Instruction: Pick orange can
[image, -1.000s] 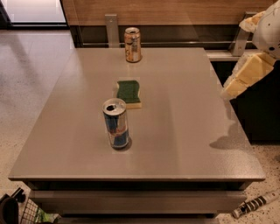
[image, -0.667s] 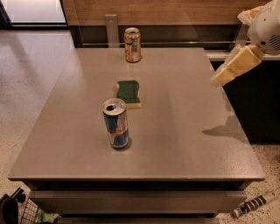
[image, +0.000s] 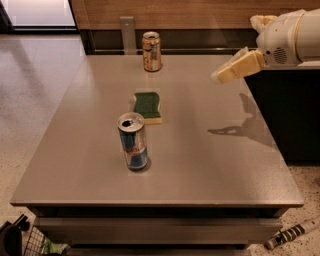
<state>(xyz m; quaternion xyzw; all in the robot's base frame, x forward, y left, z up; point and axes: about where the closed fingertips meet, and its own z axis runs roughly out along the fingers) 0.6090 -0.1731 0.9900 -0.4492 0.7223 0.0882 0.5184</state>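
Observation:
The orange can (image: 151, 51) stands upright near the far edge of the grey table (image: 200, 160), short, with an orange-and-tan body and a silver rim. My gripper (image: 220, 76) comes in from the upper right on a white arm, its tan fingertips pointing left above the table's right side. It is well to the right of the orange can and a little nearer than it, touching nothing.
A taller blue-and-silver can (image: 133, 141) stands open-topped at the table's front middle. A green sponge (image: 147, 106) lies between the two cans. A dark counter (image: 295, 115) stands right of the table. A wooden wall runs behind.
My gripper has swung left, from beyond the table's right edge to over its right side, closer to the orange can. The cans and sponge have not moved.

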